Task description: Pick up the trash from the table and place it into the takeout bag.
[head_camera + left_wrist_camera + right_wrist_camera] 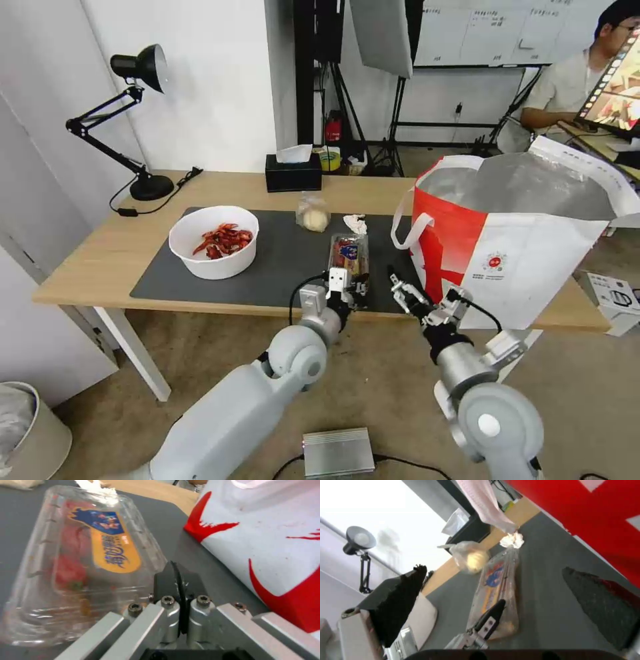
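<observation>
**Left gripper closed at the near end of the plastic tray, trash not yet bagged**

The left gripper (351, 291) sits at the desk's (87, 257) near edge, its black fingers (178, 582) pressed together and touching the near corner of the clear plastic tray (86, 562); whether any of the tray's rim is pinched between them cannot be told. The tray lies flat on the dark grey mat (280, 267), just beside the takeout bag (527, 233), which stands open at the desk's right end. The right gripper (400, 285) hovers over the near edge between tray and bag, jaws spread. The white bowl (213, 241), bagged lump (313, 215) and crumpled tissue (355, 223) rest on the mat farther back. Judged step: securing the tray. The next move calls for a firm hold on its thin, slippery rim, then a lift clearing the bag's tall wall.
</observation>
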Controlling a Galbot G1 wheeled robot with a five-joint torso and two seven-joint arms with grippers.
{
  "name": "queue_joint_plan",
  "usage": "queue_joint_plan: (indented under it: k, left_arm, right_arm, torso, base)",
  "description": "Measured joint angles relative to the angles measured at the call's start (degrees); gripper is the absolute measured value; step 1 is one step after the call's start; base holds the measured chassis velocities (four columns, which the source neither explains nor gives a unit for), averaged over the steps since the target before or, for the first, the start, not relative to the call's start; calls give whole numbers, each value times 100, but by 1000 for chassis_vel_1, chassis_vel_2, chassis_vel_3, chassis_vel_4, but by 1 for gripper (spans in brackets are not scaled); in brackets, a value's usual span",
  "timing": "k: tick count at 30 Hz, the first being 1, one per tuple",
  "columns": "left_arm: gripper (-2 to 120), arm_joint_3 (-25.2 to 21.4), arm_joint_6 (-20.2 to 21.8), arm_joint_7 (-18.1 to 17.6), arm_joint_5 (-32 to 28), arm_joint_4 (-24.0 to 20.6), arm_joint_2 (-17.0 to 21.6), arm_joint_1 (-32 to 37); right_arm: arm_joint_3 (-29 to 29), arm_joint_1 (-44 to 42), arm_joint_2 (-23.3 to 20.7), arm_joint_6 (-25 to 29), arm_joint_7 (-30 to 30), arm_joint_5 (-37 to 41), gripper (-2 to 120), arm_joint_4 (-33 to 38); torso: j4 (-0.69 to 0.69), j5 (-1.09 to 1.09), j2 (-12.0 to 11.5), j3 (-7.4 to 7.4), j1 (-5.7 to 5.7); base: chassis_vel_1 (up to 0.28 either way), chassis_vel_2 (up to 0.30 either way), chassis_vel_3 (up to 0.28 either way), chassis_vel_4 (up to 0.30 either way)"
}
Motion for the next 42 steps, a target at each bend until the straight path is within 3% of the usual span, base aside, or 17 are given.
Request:
queue_joint_plan:
  k: [23, 42]
  left_arm:
    - [0, -196, -41, -10, 108, 13, 118, 111]
    - [0, -231, -52, -29, 119, -3, 122, 181]
  right_arm:
    - [-207, 1139, -44, -524, 1050, 1180, 100, -730]
    - [-372, 2242, 105, -1147, 1788, 1330, 100, -1403]
  torso:
    - [0, 0, 1, -1, 0]
    - [0, 0, 1, 0, 0]
  base:
    - [0, 0, 0, 0]
    - [0, 0, 0, 0]
